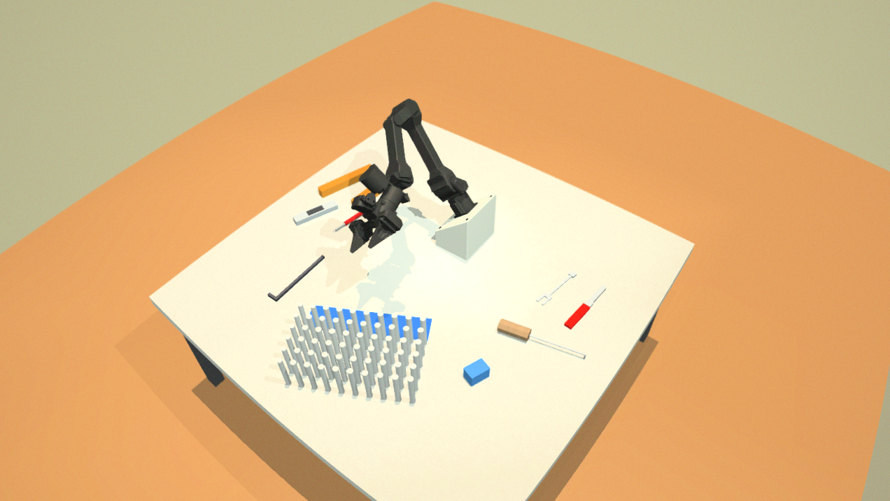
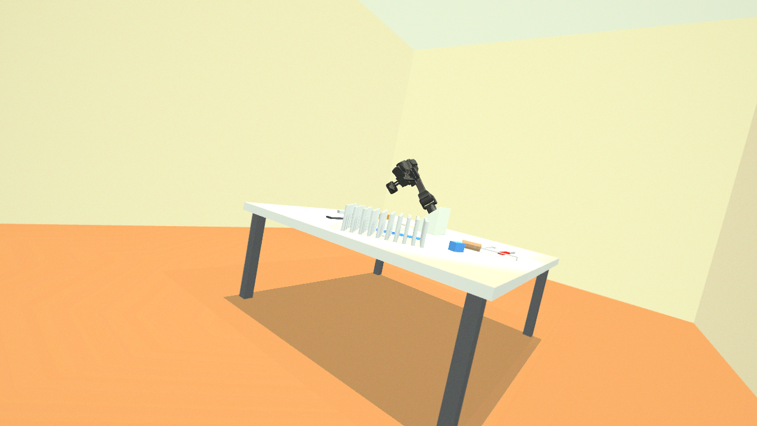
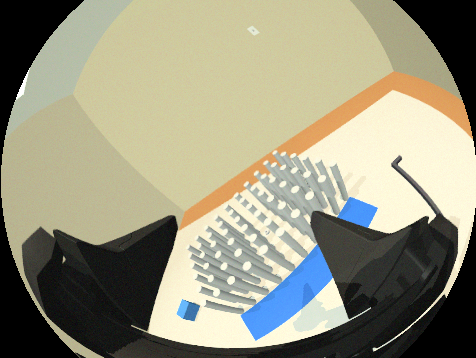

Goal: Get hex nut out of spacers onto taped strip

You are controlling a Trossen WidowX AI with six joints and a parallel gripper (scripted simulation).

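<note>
Up over the table [image 1: 448, 429] [image 2: 371, 251] [image 3: 400, 125], the black arm [image 1: 394, 146] [image 2: 421, 186] bends out from its pale stand [image 1: 481, 227] [image 2: 439, 221]. Its hand [image 1: 362, 248] [image 2: 400, 181] [image 3: 245, 222] is wide open, with nothing in it. The hand is up in the air, with its fingers tipped down.

Close to the arm, a thin red tool [image 1: 352, 218] lies partly behind the hand. Two orange bars [image 1: 344, 180] [image 2: 384, 216] and a gray cutter [image 1: 303, 217] [image 2: 340, 211] lie past it.

On the other side of the stand are a thin fork [image 1: 560, 285] [image 2: 490, 247], a red knife [image 1: 577, 315] [image 2: 504, 253] and a tool with a wood grip [image 1: 513, 329] [image 2: 471, 245]. The fork and knife lie near each other.

A black hook [image 1: 300, 277] [image 2: 334, 217] [image 3: 417, 185] lies flat near one end of the blue strip [image 1: 427, 328] [image 2: 418, 238] [image 3: 295, 292]. The gray spacers [image 1: 369, 373] [image 2: 424, 234] [image 3: 340, 182] stand up in rows behind the strip. Deep in the rows, a tiny gray bit looks like the nut [image 3: 267, 232], but it is too small to be sure. A blue block [image 1: 476, 371] [image 2: 456, 246] [image 3: 187, 310] sits outside the rows, well apart from the hook.
</note>
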